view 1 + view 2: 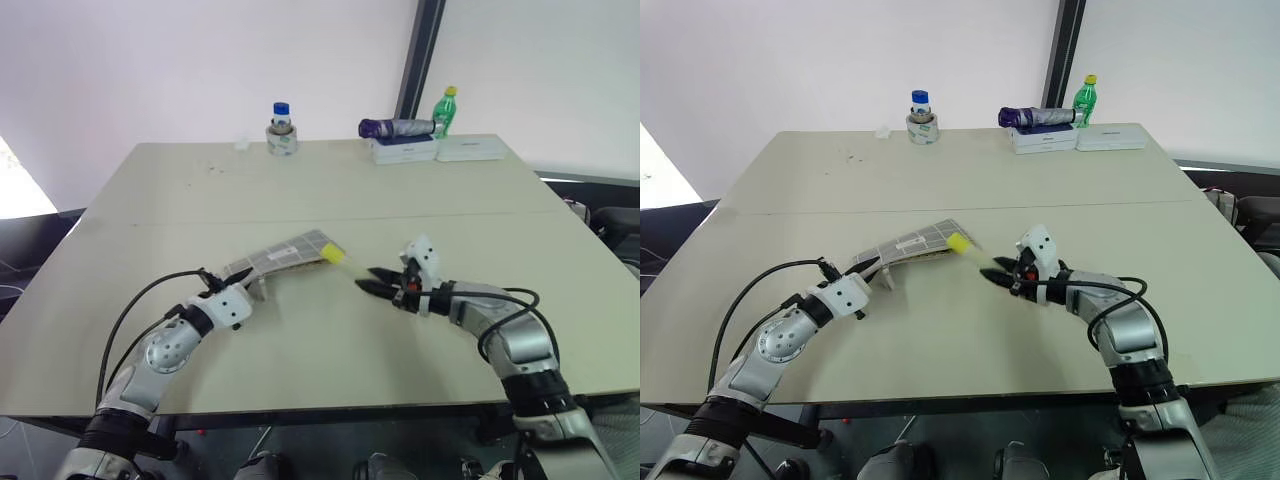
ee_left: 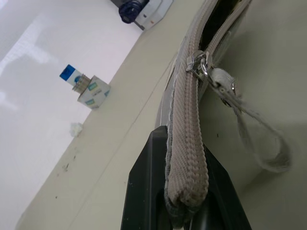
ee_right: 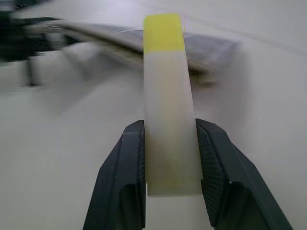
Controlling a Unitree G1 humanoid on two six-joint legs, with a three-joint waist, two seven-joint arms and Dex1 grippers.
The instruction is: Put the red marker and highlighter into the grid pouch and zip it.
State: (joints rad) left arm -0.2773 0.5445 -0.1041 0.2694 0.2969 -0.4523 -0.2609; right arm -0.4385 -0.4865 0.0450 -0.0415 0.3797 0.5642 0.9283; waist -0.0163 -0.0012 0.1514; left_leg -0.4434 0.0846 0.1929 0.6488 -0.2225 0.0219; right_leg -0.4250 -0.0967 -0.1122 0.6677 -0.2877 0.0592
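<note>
The grid pouch (image 1: 290, 252) lies tilted near the middle of the table, one end lifted. My left gripper (image 1: 238, 282) is shut on that end's zipper edge (image 2: 184, 158). Past the zipper pull (image 2: 199, 67) the pouch's mouth gapes open, and a loop strap (image 2: 261, 146) hangs beside it. My right gripper (image 1: 372, 284) is shut on the highlighter (image 3: 168, 96), held by its pale body. The highlighter's yellow cap (image 1: 332, 253) points at the pouch's far end, close to it. The red marker is out of view.
Along the table's far edge stand a blue-capped bottle on a tape roll (image 1: 281, 130), a purple folded umbrella (image 1: 395, 127) on white boxes (image 1: 440, 149), and a green bottle (image 1: 445, 110). Black cables trail from both arms over the table's near edge.
</note>
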